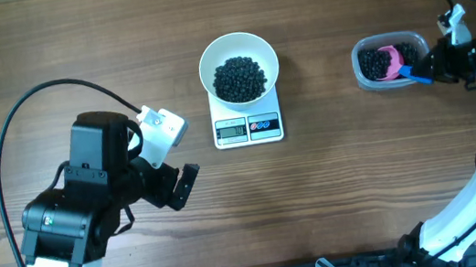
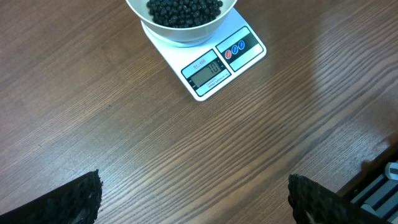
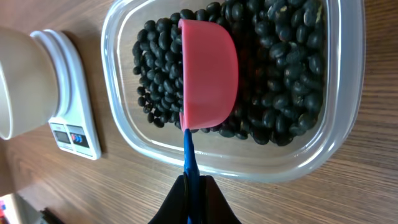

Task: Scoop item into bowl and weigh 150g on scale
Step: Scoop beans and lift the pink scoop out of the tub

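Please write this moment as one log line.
left gripper: open, empty | right gripper: shut on scoop | scoop: in tub of beans | bowl: beans, on scale

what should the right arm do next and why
Probably dig the pink scoop into the black beans and level it: the right end effector holds its blue handle, it lies sideways in the clear tub, and the white bowl on the scale is part full.

You have the round white bowl sitting on the small white square digital scale at mid-table, with small round black bead-like pieces piled in it. Well to its right, the clear rounded plastic tub holds more pieces, and the pink plastic scoop is inside it.
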